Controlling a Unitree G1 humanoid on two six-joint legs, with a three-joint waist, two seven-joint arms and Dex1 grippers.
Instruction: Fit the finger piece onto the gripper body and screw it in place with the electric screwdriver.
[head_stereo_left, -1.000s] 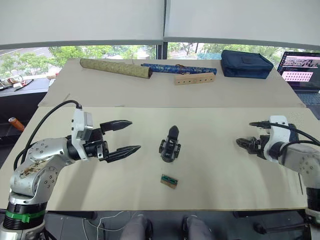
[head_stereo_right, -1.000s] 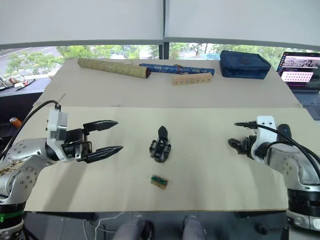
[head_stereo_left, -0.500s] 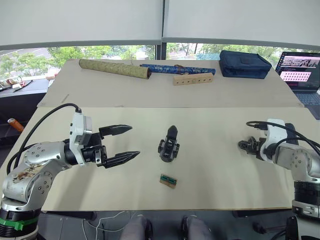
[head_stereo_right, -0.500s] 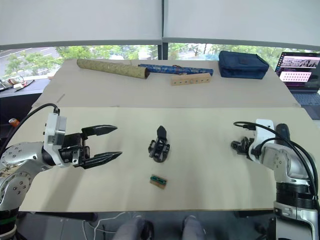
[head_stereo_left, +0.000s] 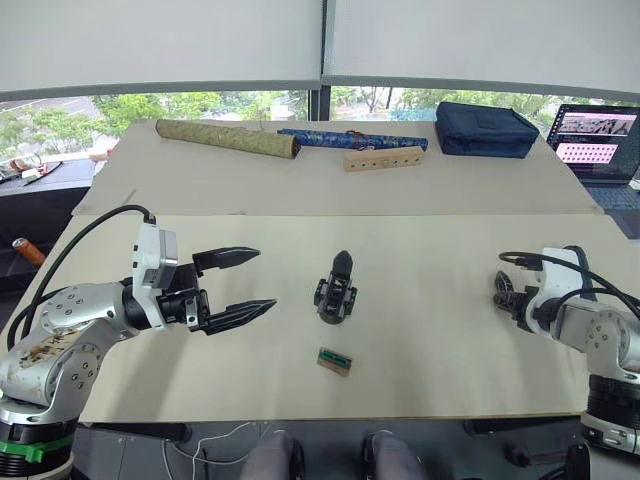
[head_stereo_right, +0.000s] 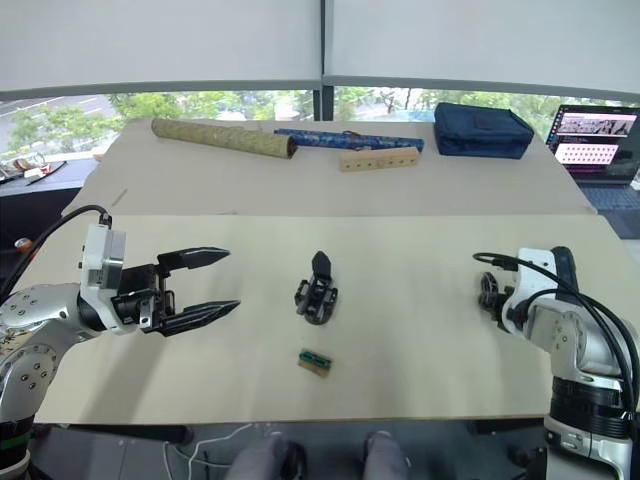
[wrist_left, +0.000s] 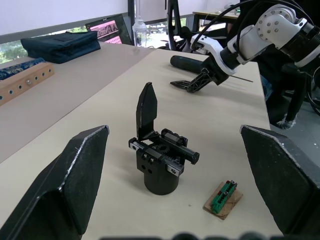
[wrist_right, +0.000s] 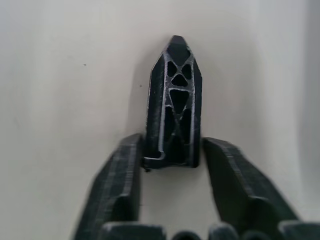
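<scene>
With our right tool (wrist_right: 170, 165) clamped on the finger piece (wrist_right: 172, 100), we should lift straight, left tool (head_stereo_left: 245, 282) spread wide.

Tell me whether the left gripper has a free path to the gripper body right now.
Probably yes. The left gripper is open and points across bare table at the gripper body, which stands upright and apart from everything. The green-and-tan block lies nearer the table's front edge, off that line.

Left gripper (head_stereo_left: 248, 282) fingers spread; right gripper (wrist_right: 170, 155) seemingly clamped
</scene>
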